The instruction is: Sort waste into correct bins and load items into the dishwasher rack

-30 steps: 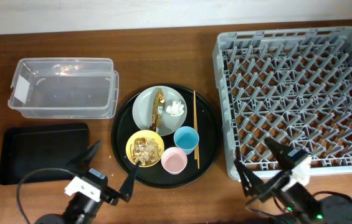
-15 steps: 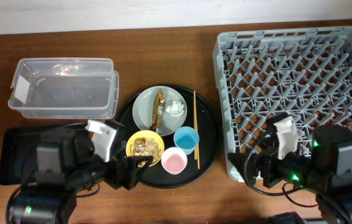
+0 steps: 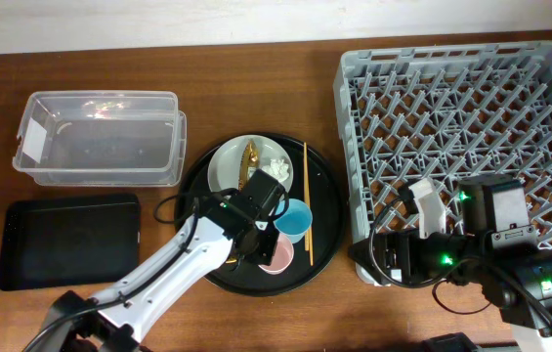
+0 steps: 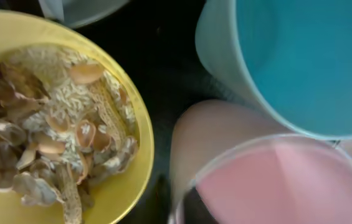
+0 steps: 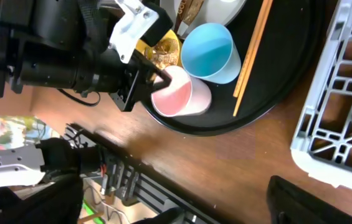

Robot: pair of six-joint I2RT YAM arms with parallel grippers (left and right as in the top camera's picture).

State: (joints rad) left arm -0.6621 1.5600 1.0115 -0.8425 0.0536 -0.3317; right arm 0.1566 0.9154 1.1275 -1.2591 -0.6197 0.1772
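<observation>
My left gripper has reached over the round black tray and is shut on the near rim of the pink cup, one finger inside and one outside. Just left of the pink cup is the yellow bowl, heaped with tan food scraps; the arm hides it from overhead. The blue cup stands right behind the pink cup. The grey plate carries a white tissue and a gold wrapper strip. Chopsticks lie along the tray's right side. My right gripper hangs open above bare wood beside the rack's front left corner.
The grey dishwasher rack fills the right half of the table. A clear tub sits at the back left, and a shallow black tray lies in front of it. The round black tray holds all the dishes.
My left arm swung down from the front edge over the round tray and its jaws shut on the pink cup's rim. The right arm turned towards the tray, jaws still wide.
</observation>
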